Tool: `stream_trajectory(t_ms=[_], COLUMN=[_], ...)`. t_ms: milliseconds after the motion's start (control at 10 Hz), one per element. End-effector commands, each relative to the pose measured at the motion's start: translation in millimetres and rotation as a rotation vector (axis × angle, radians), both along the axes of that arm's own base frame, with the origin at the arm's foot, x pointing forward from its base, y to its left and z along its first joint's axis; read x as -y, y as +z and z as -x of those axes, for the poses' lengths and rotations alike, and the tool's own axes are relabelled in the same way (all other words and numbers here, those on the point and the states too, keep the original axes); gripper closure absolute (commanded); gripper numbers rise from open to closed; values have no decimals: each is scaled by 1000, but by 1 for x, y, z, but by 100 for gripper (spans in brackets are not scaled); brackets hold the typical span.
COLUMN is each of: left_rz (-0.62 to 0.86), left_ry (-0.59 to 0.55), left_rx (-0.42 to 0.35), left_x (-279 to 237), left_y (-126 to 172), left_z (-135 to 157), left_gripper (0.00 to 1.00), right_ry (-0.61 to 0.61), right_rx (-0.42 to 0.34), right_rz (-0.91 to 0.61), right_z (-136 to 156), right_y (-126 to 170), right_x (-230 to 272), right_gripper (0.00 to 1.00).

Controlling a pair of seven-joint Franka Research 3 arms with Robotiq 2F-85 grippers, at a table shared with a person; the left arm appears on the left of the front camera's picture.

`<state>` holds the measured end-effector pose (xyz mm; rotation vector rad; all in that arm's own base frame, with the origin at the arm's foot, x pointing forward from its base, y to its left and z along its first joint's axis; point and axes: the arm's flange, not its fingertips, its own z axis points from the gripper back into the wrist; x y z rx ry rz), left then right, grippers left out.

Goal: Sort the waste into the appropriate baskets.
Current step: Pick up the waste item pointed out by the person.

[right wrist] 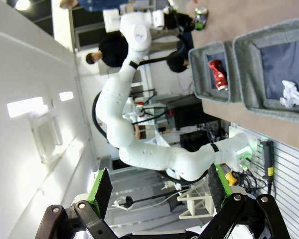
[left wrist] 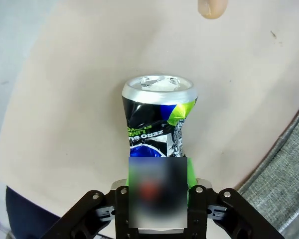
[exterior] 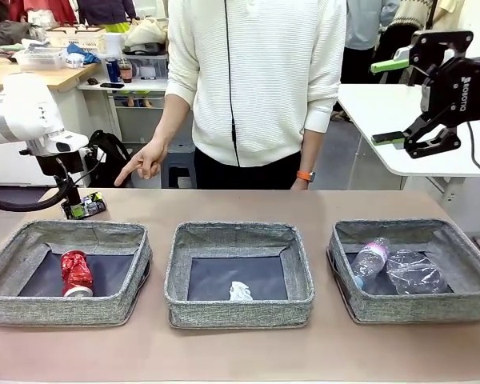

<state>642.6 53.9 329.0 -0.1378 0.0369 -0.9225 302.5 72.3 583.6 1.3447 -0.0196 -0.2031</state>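
1. Lying on its side near the table's (exterior: 240, 352) far-left corner: dark multicoloured can (left wrist: 158, 122), dented, silver top visible to the wrist camera, just beyond the far wall of the left basket (exterior: 32, 308).
2. Down at that can: left gripper (exterior: 78, 210); in the left wrist view green pads on either side of the can's near end, seemingly against it, though contact is partly blurred and cannot be confirmed.
3. Raised high over the table's right side: right gripper (right wrist: 157, 189), fingers (right wrist: 102, 191) spread wide with nothing between them.
4. In the left basket, toward its middle: red drink can (exterior: 76, 273), crushed, lying on the dark bottom.
5. In the middle basket (exterior: 238, 316), near its front wall: small crumpled white paper ball (exterior: 240, 291).
6. In the right basket (exterior: 416, 308): small clear bottle with pinkish label (exterior: 370, 258) on the left, clear crushed plastic bottle (exterior: 414, 270) just beside it on the right.
7. At the table's far edge, left of centre: person's hand (exterior: 144, 162), index finger pointing down toward the far-left corner; fingertip also at the top of the left wrist view.
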Motion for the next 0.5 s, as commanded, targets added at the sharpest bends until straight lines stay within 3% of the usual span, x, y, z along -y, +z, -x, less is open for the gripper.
stream_trajectory(t_ms=[0, 200, 400], left_rz=[1, 134, 274], left_ry=[32, 98, 233], left_rx=[-11, -54, -123], left_x=[-2, -8, -17], left_y=[4, 46, 139], left_z=[7, 12, 40], left_gripper=[100, 100, 100], right_ry=[13, 13, 13], right_rx=[18, 18, 18], right_rz=[8, 8, 8], right_z=[-1, -1, -1], right_y=[1, 1, 1], right_x=[2, 2, 2], right_gripper=[0, 0, 0])
